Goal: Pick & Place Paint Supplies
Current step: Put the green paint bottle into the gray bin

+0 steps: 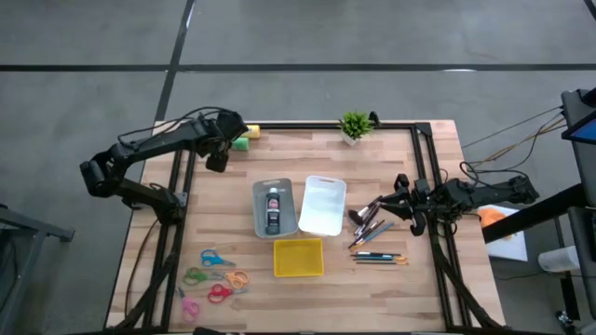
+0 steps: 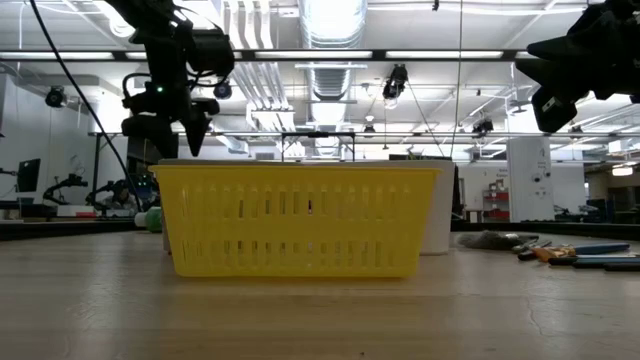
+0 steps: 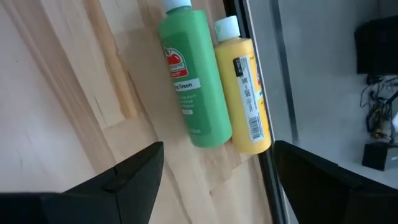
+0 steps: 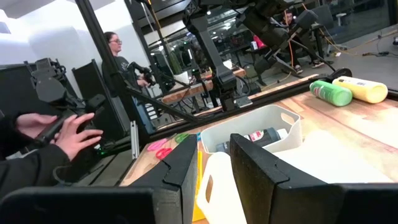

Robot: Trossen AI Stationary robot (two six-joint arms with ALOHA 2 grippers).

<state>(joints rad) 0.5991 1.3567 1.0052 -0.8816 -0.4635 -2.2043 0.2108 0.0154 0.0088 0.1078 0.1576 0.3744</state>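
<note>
Green bottle point(image 3: 189, 78) and yellow bottle point(image 3: 244, 90) lie touching at the table's point(image 1: 391, 167) far left corner, the left gripper point(image 1: 218, 160) poised above them with fingers wide apart, while the right gripper point(image 1: 399, 198), fingers slightly parted and empty, hovers by the brushes point(image 1: 371, 223) near the right edge.

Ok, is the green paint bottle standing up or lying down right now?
Lying down. The green paint bottle rests on its side on the table, beside the yellow bottle, under the open left gripper.
</note>
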